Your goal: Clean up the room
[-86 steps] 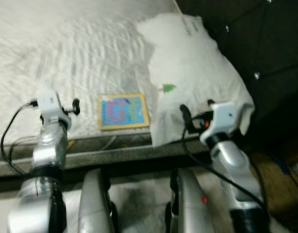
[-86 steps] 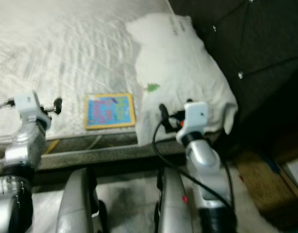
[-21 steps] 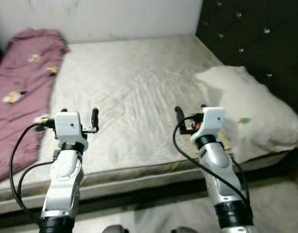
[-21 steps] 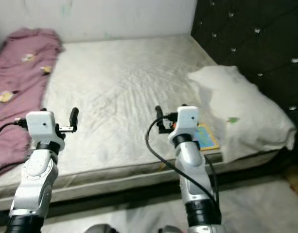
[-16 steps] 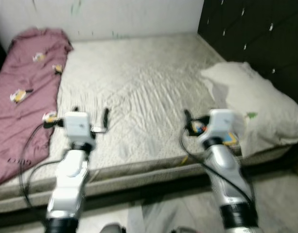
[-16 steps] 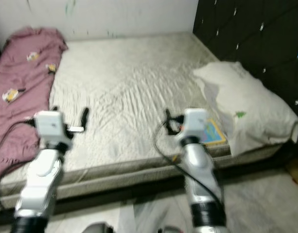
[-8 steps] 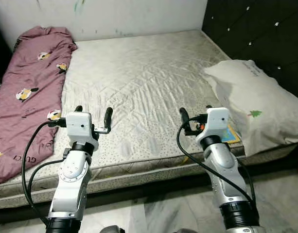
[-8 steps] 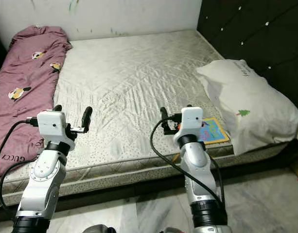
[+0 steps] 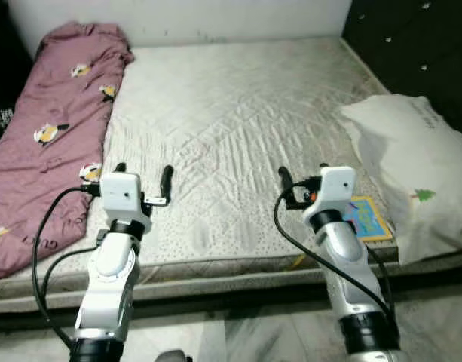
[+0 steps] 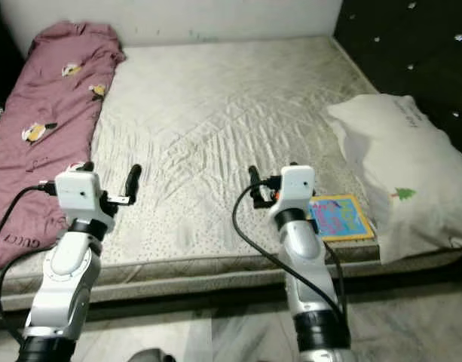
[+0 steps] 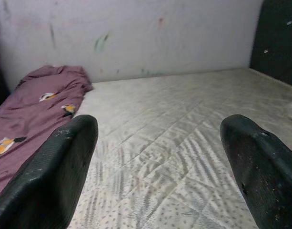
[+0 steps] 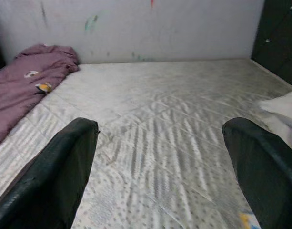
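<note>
While both grippers (image 9: 143, 175) (image 9: 303, 176) hover spread, I judge the book (image 10: 337, 216), lower right, stiff and light, best pinched by an edge.

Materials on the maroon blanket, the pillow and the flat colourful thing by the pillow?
Blanket: soft matte fabric, likely fleece or cotton; it lies in loose folds with a cartoon print. Pillow: white woven cloth, creased and puffy. Book: looks like glossy printed card or paper, thin, flat and stiff; cannot confirm.
</note>
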### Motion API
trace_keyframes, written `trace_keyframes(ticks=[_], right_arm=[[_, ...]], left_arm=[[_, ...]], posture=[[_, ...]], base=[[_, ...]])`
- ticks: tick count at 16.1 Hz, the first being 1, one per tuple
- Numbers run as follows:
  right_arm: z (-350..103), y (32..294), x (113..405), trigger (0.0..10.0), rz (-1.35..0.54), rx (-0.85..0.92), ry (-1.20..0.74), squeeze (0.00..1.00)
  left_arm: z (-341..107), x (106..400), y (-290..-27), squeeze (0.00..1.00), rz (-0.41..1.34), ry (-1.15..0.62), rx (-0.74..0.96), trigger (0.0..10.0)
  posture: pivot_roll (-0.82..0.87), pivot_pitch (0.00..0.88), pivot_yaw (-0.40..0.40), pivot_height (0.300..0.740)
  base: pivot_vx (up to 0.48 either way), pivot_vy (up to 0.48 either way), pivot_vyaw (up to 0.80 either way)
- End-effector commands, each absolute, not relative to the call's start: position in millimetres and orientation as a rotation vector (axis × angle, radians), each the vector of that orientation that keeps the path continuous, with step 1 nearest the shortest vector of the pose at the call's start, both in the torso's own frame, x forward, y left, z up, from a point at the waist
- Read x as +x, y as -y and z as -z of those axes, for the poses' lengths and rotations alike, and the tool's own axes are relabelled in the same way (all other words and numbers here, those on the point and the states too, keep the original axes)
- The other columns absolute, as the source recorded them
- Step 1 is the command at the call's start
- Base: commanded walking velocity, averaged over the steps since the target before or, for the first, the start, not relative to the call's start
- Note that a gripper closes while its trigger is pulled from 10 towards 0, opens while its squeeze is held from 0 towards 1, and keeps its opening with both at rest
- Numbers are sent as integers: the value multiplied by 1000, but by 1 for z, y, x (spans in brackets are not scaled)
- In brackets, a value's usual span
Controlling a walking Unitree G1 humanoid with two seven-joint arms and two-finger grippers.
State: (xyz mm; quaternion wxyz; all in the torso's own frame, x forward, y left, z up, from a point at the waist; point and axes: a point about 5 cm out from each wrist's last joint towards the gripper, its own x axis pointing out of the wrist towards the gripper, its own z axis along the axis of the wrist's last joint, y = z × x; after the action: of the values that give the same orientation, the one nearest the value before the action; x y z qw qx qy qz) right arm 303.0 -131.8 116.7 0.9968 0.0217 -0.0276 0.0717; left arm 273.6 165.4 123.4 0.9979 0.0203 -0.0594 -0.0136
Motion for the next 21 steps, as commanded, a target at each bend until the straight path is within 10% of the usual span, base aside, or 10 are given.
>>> trace_keyframes(ticks=[1, 9, 21], right_arm=[[-117, 138, 302, 10000, -122, 32, 60, 0], [-114, 140, 303, 10000, -110, 23, 42, 0], [-113, 141, 305, 10000, -115, 17, 30, 0]], left_arm=[[-128, 274, -162, 0, 33, 130, 37, 10000], [-125, 276, -163, 0, 15, 109, 34, 10000], [-124, 278, -161, 0, 21, 97, 7, 10000]], posture=[[-3, 18, 30, 740], [-7, 14, 30, 740], [-12, 14, 27, 740]], base=[[0, 0, 0], [0, 0, 0], [0, 477, -165]])
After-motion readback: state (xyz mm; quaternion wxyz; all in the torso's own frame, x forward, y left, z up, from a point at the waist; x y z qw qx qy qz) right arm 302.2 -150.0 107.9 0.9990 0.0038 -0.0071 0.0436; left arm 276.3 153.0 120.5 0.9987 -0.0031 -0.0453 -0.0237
